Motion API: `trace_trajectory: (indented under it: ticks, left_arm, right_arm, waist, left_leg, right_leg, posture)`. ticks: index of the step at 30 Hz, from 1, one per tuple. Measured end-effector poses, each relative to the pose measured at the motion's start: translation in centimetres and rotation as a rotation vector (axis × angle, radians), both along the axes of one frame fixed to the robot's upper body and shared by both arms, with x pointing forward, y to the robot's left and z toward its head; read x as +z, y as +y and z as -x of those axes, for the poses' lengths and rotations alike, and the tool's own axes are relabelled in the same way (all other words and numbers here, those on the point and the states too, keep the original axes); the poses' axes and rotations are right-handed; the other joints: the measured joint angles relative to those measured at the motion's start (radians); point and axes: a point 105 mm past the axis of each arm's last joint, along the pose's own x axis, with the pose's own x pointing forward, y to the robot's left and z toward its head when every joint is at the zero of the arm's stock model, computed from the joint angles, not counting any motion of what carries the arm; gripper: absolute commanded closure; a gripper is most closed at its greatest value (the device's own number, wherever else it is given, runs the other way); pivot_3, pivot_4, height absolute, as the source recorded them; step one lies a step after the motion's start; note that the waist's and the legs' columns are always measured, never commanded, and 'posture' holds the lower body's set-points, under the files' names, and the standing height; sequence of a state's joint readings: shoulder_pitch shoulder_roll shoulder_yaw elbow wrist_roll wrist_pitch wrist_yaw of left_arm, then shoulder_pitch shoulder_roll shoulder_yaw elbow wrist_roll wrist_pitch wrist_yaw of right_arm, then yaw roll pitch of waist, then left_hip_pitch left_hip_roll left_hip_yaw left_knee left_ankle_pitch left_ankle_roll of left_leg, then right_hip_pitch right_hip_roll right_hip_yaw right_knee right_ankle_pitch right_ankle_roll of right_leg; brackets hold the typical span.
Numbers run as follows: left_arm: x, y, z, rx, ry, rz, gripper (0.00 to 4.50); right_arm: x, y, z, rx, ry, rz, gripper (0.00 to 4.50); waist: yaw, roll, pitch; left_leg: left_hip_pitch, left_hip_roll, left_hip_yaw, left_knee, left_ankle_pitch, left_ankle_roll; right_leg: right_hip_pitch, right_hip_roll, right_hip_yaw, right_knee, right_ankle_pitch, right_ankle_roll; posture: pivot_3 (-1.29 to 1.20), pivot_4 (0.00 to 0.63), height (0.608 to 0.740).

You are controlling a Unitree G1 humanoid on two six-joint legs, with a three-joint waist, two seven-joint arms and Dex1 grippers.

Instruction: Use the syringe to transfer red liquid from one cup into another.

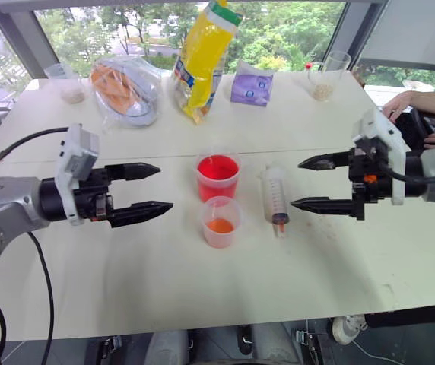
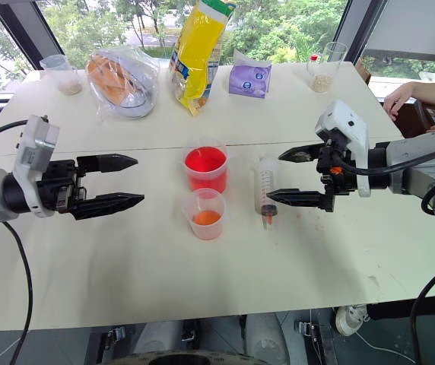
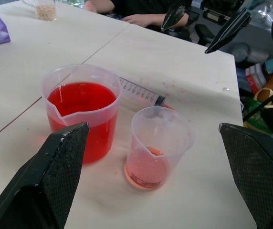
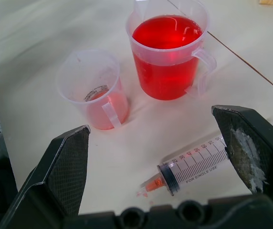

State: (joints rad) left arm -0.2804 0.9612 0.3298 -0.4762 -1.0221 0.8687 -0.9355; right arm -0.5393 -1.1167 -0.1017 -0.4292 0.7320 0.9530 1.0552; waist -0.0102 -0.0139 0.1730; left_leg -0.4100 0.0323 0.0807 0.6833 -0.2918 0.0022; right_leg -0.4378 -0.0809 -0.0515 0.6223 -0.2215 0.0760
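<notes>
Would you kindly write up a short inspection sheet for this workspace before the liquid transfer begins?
Surface: white table, seam across its middle, faint reddish specks near the syringe.
Job's things: syringe lying flat, untouched; larger cup nearly full of red liquid; smaller cup with a shallow orange-red layer.
Clutter: yellow bag, bagged bread, purple pack, two cups of beige grains at the far edge.
Grippers: left gripper and right gripper open, holding nothing, flanking the cups.
Cables: black cable along the left arm.
Surroundings: windows with trees; a person's hand at the far right.
</notes>
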Motion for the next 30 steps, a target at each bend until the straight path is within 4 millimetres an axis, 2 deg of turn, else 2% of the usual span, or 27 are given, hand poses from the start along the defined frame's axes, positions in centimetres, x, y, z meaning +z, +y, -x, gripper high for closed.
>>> trace_trajectory:
  ticks: [21,24,30]
  left_arm:
    - [0.2,-0.2,0.0,-0.014,-0.012,0.014,0.0]
    - [0.1,-0.4,-0.2,-0.023,-0.013,0.012,0.0]
    - [0.0,-0.8,-0.6,-0.036,-0.021,0.019,0.0]
  right_arm:
    - [-0.5,0.0,-0.9,-0.065,0.049,0.008,0.03]
    - [-0.9,0.1,-1.6,-0.094,0.083,0.018,0.03]
    - [-1.2,0.2,-4.5,-0.248,0.199,0.064,0.03]
  waist:
    - [0.0,0.0,0.0]
    - [0.0,0.0,0.0]
    - [-0.003,0.0,0.0]
  left_leg:
    - [0.0,0.0,0.0,0.0,0.0,0.0]
    - [0.001,0.0,0.0,0.001,0.0,0.0]
    - [0.001,0.0,0.001,0.001,0.0,0.0]
  right_leg:
    - [0.0,0.0,0.0,0.001,0.0,0.0]
    - [0.0,0.0,0.0,0.001,0.0,0.0]
    - [-0.001,0.0,0.001,0.004,0.0,0.0]
  posture:
    - [0.0,0.15,0.74]
    - [0.0,0.15,0.74]
    - [0.0,0.15,0.74]
